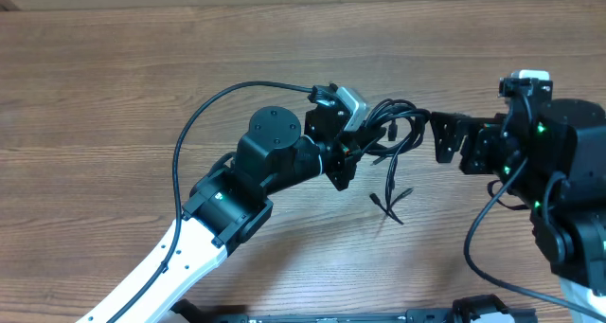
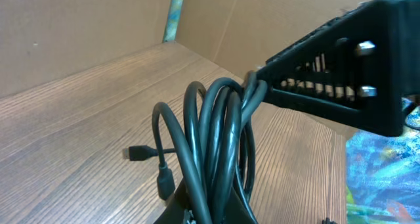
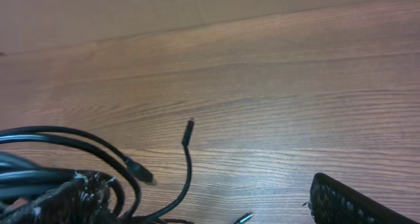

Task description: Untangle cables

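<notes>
Cables looped in the clenched left hand, right hand spread wide beside them.

The cables (image 2: 216, 152) stand nearest the left wrist camera as a clump of upright black loops. They are gripped at their base by the left hand (image 1: 346, 162), which is clenched on them. One finger (image 2: 341, 79) of the right hand (image 1: 445, 138) touches the top of the loops; that hand is spread wide and grasps nothing. From overhead the cables sit between the two hands, their long axis running left to right. Loose ends trail toward the robot's side, and one plug (image 1: 378, 199) hangs above the worktop (image 1: 114, 96). The worktop is brown wood grain, and plain cardboard (image 2: 79, 27) walls stand behind it.
</notes>
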You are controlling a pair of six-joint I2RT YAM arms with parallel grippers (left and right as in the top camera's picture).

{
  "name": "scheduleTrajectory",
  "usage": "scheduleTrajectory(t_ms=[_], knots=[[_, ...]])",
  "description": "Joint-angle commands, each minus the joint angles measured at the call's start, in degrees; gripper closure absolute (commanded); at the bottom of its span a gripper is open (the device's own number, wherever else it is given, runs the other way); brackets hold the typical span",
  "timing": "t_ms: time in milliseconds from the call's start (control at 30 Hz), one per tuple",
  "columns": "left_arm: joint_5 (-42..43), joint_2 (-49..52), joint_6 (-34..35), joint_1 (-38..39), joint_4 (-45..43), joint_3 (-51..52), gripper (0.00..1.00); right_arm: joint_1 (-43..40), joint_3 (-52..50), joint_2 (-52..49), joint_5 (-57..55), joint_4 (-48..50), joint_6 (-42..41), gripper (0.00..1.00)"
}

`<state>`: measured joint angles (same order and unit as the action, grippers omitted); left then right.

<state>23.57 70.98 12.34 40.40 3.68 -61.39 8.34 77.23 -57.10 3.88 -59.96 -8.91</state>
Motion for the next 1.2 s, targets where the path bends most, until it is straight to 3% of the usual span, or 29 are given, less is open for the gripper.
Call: scheduleTrajectory(t_ms=[0,500,900,1167], knots=[[3.45,-1.22,0.96,0.11,-0.72,-0.70,0.96,-0.13,0.04,-0.85,1.05,0.50,0.39,0.01],[-0.46,-1.22,1.03,0.11,-0.72,-0.70,0.96,-0.13,0.04,-0.79,7.45,-1.51,0.20,0.05],[-7.06,-1.22,1.14,0.07,-0.24,-0.70,0.96,-0.15,0.04,-0.76,5.86,-4.20,0.24,0.05],[-6.91,-1.22,1.53,0.13,1.57,-0.70,0.96,-0.15,0.04,-0.79,6.51,-2.32,0.24,0.05]])
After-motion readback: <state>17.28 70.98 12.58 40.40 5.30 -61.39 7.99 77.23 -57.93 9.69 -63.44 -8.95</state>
